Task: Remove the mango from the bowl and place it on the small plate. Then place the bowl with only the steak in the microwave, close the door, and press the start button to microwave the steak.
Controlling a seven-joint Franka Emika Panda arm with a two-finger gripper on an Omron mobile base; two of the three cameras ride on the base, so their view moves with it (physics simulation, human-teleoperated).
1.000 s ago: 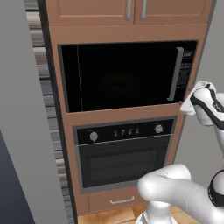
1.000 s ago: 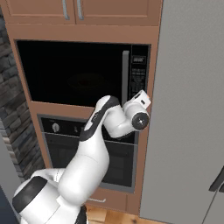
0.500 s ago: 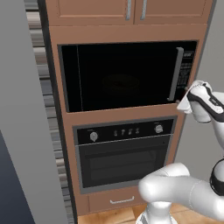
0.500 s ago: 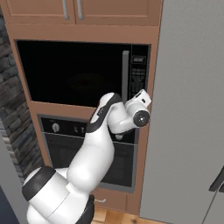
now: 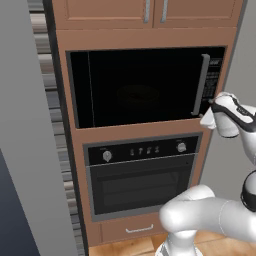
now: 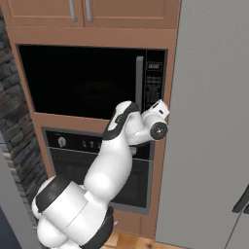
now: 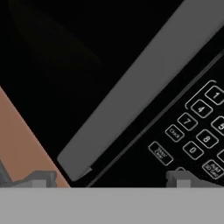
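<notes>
In the wall cabinet column, the microwave point(image 5: 145, 85) sits with its door shut, directly above the built-in oven point(image 5: 142, 177). A vertical grey door handle point(image 5: 201, 85) runs down the door's right side, next to the keypad point(image 5: 213, 80). The end effector point(image 7: 109, 177) is positioned at the microwave's lower right corner, close to the base of the handle and the lower keypad buttons. In the hand view its two fingertips point(image 7: 41, 178) stand well apart, spread, with nothing between them. The interior behind the dark door glass is too dim to make out. Wooden cupboard doors point(image 6: 80, 12) sit above the microwave.
</notes>
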